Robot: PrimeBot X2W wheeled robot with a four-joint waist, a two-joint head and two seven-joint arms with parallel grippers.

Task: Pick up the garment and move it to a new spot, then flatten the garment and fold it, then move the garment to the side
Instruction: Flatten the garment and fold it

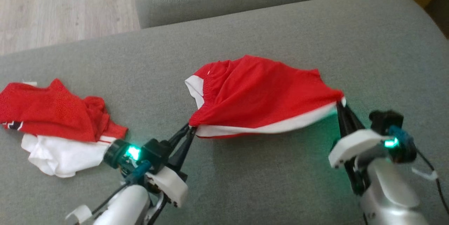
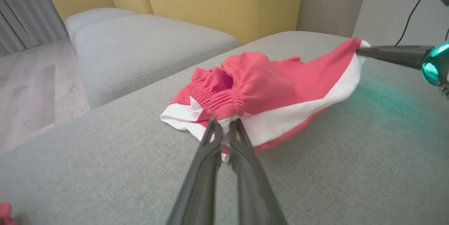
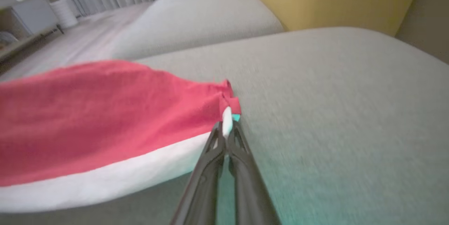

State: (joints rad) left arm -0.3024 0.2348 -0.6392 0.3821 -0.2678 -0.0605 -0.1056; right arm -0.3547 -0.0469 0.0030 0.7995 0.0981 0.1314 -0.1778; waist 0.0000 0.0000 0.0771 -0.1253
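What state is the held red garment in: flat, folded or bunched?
Stretched, not flat: the garment is pulled taut between left hand and right hand, its waistband end bunched.

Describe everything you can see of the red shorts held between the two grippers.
The red shorts are thin, soft-looking fabric with a gathered elastic waistband and a white band along the near edge. They hang stretched and wrinkled between the left gripper, shut on the waistband end, and the right gripper, shut on the opposite corner. The waistband side sags onto the grey sofa cushion; the right corner looks lifted.
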